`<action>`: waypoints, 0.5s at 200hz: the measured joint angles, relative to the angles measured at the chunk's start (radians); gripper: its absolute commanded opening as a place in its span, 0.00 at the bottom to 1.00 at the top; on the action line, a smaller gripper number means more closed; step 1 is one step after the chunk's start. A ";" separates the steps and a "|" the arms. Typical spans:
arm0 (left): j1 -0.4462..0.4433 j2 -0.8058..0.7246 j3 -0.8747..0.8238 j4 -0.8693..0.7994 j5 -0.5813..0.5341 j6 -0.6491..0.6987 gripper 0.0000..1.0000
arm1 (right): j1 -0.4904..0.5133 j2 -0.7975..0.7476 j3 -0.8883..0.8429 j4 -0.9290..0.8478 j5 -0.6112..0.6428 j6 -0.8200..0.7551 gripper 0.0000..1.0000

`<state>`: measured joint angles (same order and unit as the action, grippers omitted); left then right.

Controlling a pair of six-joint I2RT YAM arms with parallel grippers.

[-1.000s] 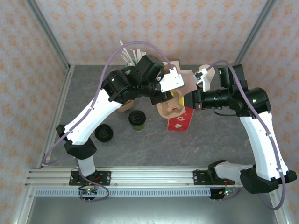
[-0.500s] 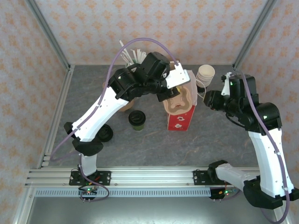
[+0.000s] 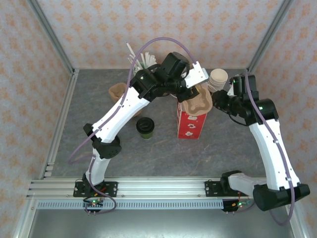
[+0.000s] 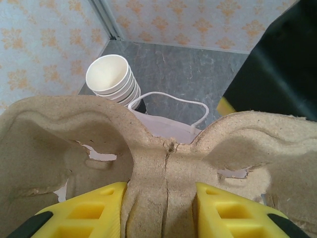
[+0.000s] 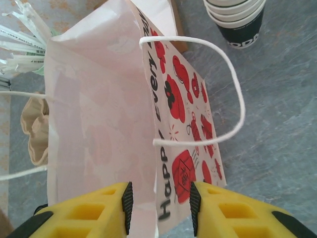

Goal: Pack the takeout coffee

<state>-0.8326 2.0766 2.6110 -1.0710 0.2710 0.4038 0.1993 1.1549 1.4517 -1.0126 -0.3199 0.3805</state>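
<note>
1. Takeout coffee (image 3: pixel 145 127) stands upright on the table (image 3: pixel 163 148). Its long axis is vertical, the black lid points up to the overhead camera, and a little of the dark-green wall shows under it.
2. The takeout coffee is left of the paper bag (image 3: pixel 190 125) and apart from it, near the white forearm of my left arm. No gripper touches it.
3. My left gripper (image 4: pixel 158 201) is clenched on the cup carrier (image 4: pixel 163 158). The two yellow fingers press the middle ridge of the brown pulp from both sides. It holds the carrier tilted over the open mouth of the bag.
4. My right gripper (image 5: pixel 159 203) is released. Its yellow fingers stand apart with nothing squeezed between them, at the right side of the bag. Its wrist camera looks at the bag's rim and the red printed wall.
5. Count: two takeout coffees, one paper bag with two white cord handles (image 5: pixel 233 94), one carrier in my grip, one stack of cream cups (image 3: pixel 218 78) behind the bag to the right, and one bundle of white straws (image 3: pixel 139 58) at the back.
6. One more brown shape (image 3: pixel 118 92) lies at the back left, near my left arm. I cannot tell if it is a second carrier.
</note>
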 measured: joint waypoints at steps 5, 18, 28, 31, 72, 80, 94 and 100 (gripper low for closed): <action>0.005 0.006 0.005 0.003 0.006 -0.004 0.34 | -0.003 0.010 -0.004 0.012 -0.008 0.004 0.39; 0.012 0.018 0.009 0.013 0.019 -0.013 0.34 | -0.007 0.035 -0.008 0.034 -0.027 0.014 0.39; 0.020 0.026 0.011 0.019 0.031 -0.017 0.34 | -0.011 0.052 -0.008 0.052 -0.038 0.018 0.39; 0.023 0.027 0.011 0.021 0.034 -0.018 0.34 | -0.011 0.058 -0.008 0.058 -0.040 0.020 0.39; 0.055 0.056 0.014 0.044 0.076 -0.042 0.34 | -0.013 0.103 -0.009 0.100 -0.040 0.024 0.39; 0.061 0.059 0.014 0.044 0.085 -0.047 0.34 | -0.015 0.108 -0.009 0.102 -0.039 0.024 0.40; 0.067 0.062 0.014 0.047 0.097 -0.056 0.34 | -0.016 0.113 -0.010 0.108 -0.035 0.023 0.40; 0.068 0.063 0.014 0.047 0.101 -0.058 0.34 | -0.016 0.114 -0.011 0.111 -0.032 0.023 0.40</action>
<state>-0.7643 2.1391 2.6251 -1.0241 0.3725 0.3454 0.1837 1.2694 1.4406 -0.9020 -0.3515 0.4038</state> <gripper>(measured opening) 0.340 0.399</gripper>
